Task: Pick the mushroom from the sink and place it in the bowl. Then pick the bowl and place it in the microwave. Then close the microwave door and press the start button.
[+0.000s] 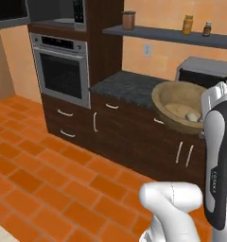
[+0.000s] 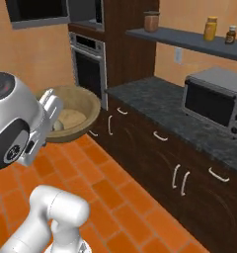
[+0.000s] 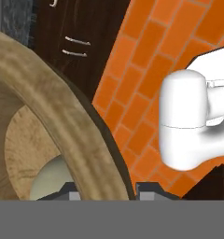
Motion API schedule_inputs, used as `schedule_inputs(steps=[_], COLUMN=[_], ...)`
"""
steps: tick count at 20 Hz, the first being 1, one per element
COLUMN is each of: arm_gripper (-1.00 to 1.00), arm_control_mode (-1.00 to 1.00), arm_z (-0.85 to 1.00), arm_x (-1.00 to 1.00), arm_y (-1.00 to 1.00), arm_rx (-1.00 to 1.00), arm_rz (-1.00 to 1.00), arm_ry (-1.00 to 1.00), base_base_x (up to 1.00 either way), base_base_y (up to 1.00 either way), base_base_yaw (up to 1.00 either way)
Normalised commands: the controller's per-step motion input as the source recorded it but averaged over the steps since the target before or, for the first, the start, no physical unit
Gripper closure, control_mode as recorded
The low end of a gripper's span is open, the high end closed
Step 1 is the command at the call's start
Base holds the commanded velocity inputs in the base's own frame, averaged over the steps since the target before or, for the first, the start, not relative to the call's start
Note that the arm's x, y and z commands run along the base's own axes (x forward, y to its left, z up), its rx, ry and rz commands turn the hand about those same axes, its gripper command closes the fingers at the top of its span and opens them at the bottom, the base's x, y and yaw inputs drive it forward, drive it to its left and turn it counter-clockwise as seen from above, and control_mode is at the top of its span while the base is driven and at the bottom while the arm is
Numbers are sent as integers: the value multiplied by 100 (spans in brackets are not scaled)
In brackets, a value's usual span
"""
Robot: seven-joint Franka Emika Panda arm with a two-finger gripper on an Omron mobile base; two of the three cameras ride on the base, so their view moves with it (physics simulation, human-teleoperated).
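My gripper is shut on the rim of the brown wooden bowl, one finger inside and one outside. The bowl hangs in the air in front of the dark cabinets, and the hand grips its right side. The small cream mushroom lies inside the bowl near the gripped rim, as the hand view also shows the mushroom. From the right base, the bowl is at the left by my hand. The microwave stands open high at the far left, its door swung out. The sink is out of view.
A steel wall oven sits under the microwave. A dark stone counter carries a small silver countertop oven. A shelf above holds jars. Orange tile floor spreads in front of the cabinets.
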Motion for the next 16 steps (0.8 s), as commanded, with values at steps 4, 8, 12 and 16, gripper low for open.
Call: schedule_inputs(steps=[4, 8, 12, 16], arm_gripper=[100, 100, 100, 100], arm_control_mode=[100, 100, 100, 100], arm_z=[0, 0, 0, 0], arm_x=[0, 0, 0, 0], arm_y=[0, 0, 0, 0], arm_rx=[0, 0, 0, 0], arm_rz=[0, 0, 0, 0], arm_ry=[0, 0, 0, 0], base_base_x=[100, 100, 100, 100], base_base_y=[0, 8, -27, 8], base_base_yaw=[45, 23, 37, 25])
